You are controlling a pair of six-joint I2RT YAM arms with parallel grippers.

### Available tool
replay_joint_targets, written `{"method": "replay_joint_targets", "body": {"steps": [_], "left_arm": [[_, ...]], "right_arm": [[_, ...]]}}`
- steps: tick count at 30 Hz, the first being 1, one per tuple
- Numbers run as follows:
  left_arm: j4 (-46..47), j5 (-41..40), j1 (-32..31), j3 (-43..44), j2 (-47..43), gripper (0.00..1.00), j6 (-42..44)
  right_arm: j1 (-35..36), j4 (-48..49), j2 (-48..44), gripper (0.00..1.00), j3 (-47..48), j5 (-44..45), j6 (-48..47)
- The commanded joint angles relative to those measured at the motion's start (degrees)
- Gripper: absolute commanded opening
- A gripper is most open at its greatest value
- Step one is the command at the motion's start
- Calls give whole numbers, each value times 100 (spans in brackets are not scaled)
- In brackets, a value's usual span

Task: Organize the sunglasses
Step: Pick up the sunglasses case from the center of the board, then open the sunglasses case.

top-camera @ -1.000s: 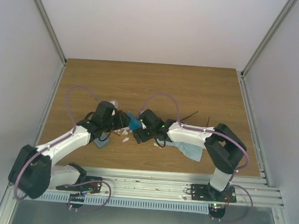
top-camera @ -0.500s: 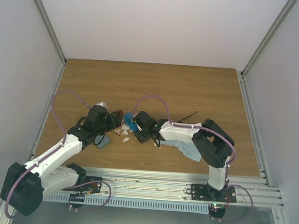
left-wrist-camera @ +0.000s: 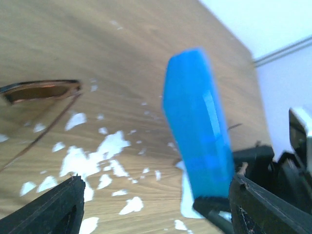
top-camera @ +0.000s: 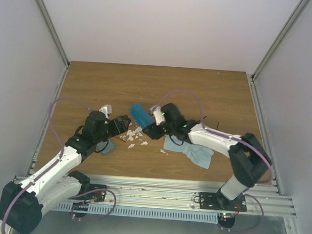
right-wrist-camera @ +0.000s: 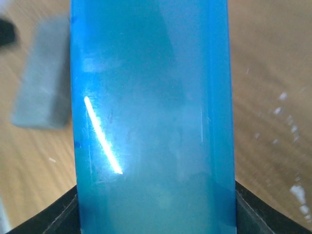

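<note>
Top view: the right claw (top-camera: 149,128) is clamped on the low end of the blue case (top-camera: 140,115), which slants up and away from it, off the counter (top-camera: 147,89); the left claw (top-camera: 124,123) faces it from close by, jaws apart and empty; white flakes (top-camera: 134,138) lie just below and between the two claws; thin black lines (top-camera: 198,120) beyond the right arm may be the black pair, too small to say.

Left wrist view: the left claw (left-wrist-camera: 156,209) stands wide with nothing between its fingers; the reddish-brown sunglasses (left-wrist-camera: 41,91) lie on the counter ahead and to its left, uncased, among the flakes; the blue case rises ahead to its right.

Right wrist view: the right claw (right-wrist-camera: 156,222) grips the blue case across its width, the case filling the space between the fingers; a grey-blue case (right-wrist-camera: 41,92) lies ahead to the left.

As a judgement, the task is early: one case is in hand, no pair is visibly stowed, and whether the case holds anything cannot be told; both pairs are left to put away.
</note>
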Motion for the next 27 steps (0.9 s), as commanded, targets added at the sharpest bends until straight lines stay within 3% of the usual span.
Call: {"method": "replay_joint_targets", "body": {"steps": [1,7,13,27], "left_arm": [[1217,1049,44,-50,-247,81,241],[2548,2476,70,-123,-113,84,339],[4216,3680,64,-161,33,88,-63],[4799,3616,57,71,313,87,-429]], "right_arm": [[-729,993,-859,53,-220,-1998,681],[-1288,1797,-1460,54,-452,-3720,1632],[-1340,2570,-1649,55,-579,-4616,2451],[-1332,3097,-1603,55,-579,-5390,3065]]}}
